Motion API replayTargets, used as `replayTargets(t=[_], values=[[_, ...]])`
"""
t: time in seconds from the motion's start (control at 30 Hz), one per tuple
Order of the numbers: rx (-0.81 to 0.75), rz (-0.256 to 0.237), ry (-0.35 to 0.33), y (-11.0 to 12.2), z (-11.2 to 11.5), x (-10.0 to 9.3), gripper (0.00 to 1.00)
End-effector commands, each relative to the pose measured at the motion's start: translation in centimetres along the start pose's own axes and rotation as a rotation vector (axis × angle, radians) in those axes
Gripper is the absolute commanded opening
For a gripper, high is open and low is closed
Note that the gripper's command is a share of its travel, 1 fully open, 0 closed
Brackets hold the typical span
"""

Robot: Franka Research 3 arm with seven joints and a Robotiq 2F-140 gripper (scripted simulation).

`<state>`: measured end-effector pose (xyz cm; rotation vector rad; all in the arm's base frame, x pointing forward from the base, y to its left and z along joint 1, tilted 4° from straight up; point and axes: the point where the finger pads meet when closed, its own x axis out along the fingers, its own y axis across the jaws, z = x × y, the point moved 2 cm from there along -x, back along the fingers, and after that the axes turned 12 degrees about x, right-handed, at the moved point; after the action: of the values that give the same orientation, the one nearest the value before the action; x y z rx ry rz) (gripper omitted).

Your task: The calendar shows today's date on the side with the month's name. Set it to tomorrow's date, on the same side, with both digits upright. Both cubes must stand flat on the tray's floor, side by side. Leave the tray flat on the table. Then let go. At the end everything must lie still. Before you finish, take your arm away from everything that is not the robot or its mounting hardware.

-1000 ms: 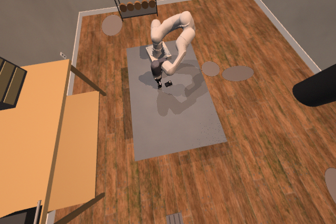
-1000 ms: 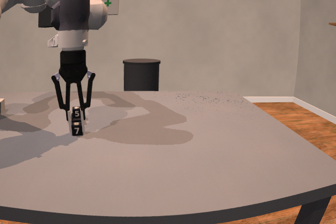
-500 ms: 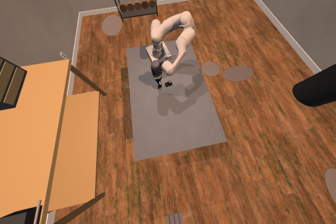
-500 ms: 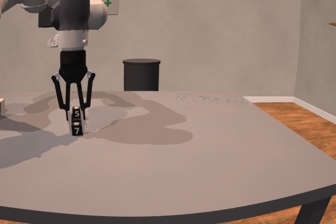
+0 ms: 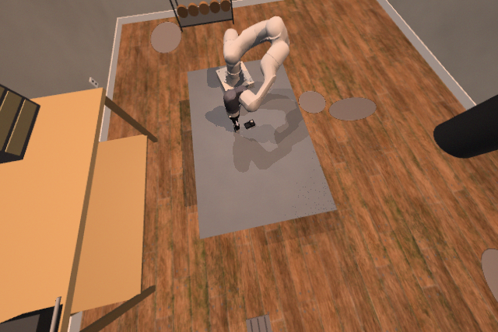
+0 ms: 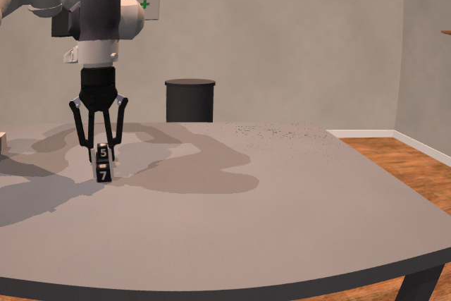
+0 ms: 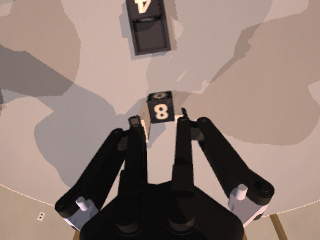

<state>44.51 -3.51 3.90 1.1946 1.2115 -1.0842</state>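
- the loose cube, a small black block with pale digits (image 6: 103,175) (image 7: 161,111), stands on the grey table (image 5: 261,200) (image 6: 254,235) (image 7: 260,90), outside the tray; 8 is on top, 7 faces the exterior view.
- the black two-fingered hand (image 5: 236,127) (image 6: 103,175) (image 7: 161,105) has its fingers drawn narrow, one on each side of that cube; whether they press on it i cannot tell.
- the small dark open tray (image 5: 246,124) (image 7: 151,37) lies on the table near the loose cube, one place in it unfilled.
- the second black cube (image 5: 251,122) (image 6: 102,151) (image 7: 143,6) sits in the tray, a 4 on top and a 5 towards the exterior view.
- the cubes look light and stiff, with smooth faces that could slip or twist; not fragile, i'd judge.
- best hold: two opposite side faces, pads level and centred, so the cube doesn't tip as it is lifted or turned.
- the tray looks light too, easily nudged by a cube catching its rim.
- the count: two cubes, one seated and one loose; one tray; one hand.
- the month's name can't be made out, so neither can the date side.
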Motion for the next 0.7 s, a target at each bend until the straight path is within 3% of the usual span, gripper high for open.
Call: replayTargets(t=[0.0,0.3,0.37,0.53,0.67], values=[[-0.003,0.001,-0.002,0.1,0.0,-0.5,0.17],[-0.003,0.001,-0.002,0.1,0.0,-6.1,0.17],[-0.003,0.001,-0.002,0.1,0.0,-6.1,0.17],[-0.003,0.001,-0.002,0.1,0.0,-9.2,0.17],[-0.003,0.001,-0.002,0.1,0.0,-9.9,0.17]])
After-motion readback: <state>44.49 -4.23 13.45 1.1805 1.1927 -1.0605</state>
